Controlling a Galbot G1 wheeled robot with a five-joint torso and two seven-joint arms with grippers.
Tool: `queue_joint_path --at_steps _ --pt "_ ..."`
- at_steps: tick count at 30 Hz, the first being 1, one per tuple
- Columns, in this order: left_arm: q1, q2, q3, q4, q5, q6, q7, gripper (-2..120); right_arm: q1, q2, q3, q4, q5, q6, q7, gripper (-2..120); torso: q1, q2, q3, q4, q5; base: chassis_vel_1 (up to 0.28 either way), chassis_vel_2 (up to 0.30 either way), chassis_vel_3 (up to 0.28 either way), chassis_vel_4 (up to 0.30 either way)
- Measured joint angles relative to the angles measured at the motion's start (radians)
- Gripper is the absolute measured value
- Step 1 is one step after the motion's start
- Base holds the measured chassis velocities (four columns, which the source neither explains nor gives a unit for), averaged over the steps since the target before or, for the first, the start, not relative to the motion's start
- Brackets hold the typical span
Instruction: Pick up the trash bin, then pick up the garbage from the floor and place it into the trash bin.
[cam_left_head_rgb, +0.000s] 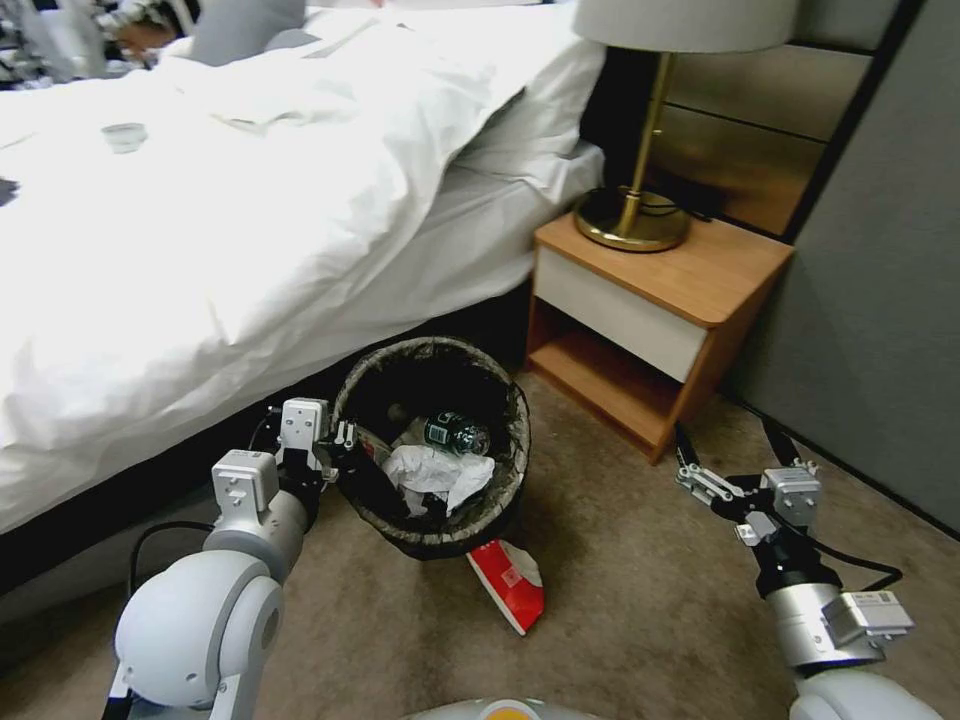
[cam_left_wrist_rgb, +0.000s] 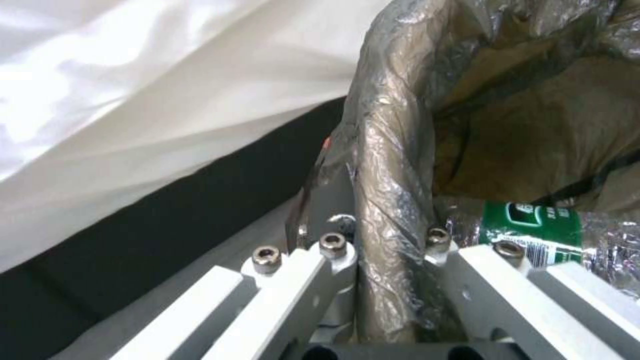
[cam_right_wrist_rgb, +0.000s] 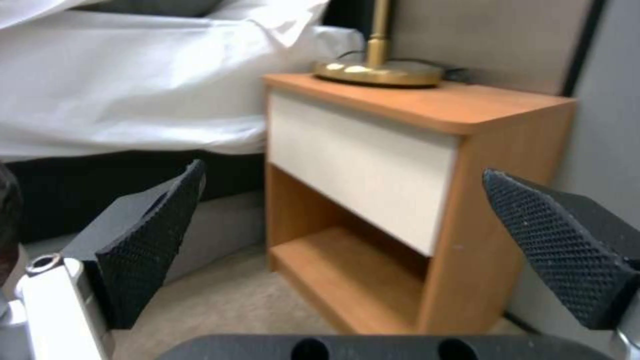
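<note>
The trash bin (cam_left_head_rgb: 518, 425), with its dark liner folded over the rim, is held up off the carpet beside the bed. My left gripper (cam_left_head_rgb: 350, 447) is shut on the near-left part of its rim. The left wrist view shows the liner-wrapped rim (cam_left_wrist_rgb: 393, 175) pinched between the jaws of that gripper (cam_left_wrist_rgb: 390, 250). Inside the bin lie a green-labelled bottle (cam_left_head_rgb: 456, 433) (cam_left_wrist_rgb: 541, 230) and white tissue (cam_left_head_rgb: 436, 470). A red-and-white carton (cam_left_head_rgb: 510, 588) lies on the floor just in front of the bin. My right gripper (cam_left_head_rgb: 728, 440) (cam_right_wrist_rgb: 347, 210) hangs open over the carpet to the right, holding nothing.
The bed (cam_left_head_rgb: 250, 220) with its white duvet overhangs the bin's far left side. A wooden nightstand (cam_left_head_rgb: 650, 310) (cam_right_wrist_rgb: 373, 150) with a brass lamp (cam_left_head_rgb: 640, 215) stands behind and to the right. A grey wall (cam_left_head_rgb: 880, 330) closes off the right, and carpet (cam_left_head_rgb: 640, 560) lies open between my arms.
</note>
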Motion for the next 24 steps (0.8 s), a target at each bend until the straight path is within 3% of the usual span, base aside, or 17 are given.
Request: queue_joint_path --at_steps 17,24 --pt "-0.004 0.001 0.004 0.008 -0.001 -0.001 0.000 2 -0.011 -0.018 -0.014 -0.030 0.020 -0.007 -0.002 100 0.000 0.000 0.000 0.0003 0.0000 0.092 0.090 0.085 0.087" --pt "-0.005 0.000 0.004 0.013 0.008 -0.013 0.001 2 -0.023 -0.064 -0.035 -0.059 0.096 -0.067 -0.004 100 0.000 0.000 0.000 -0.0003 0.0000 0.018 0.015 0.015 0.018"
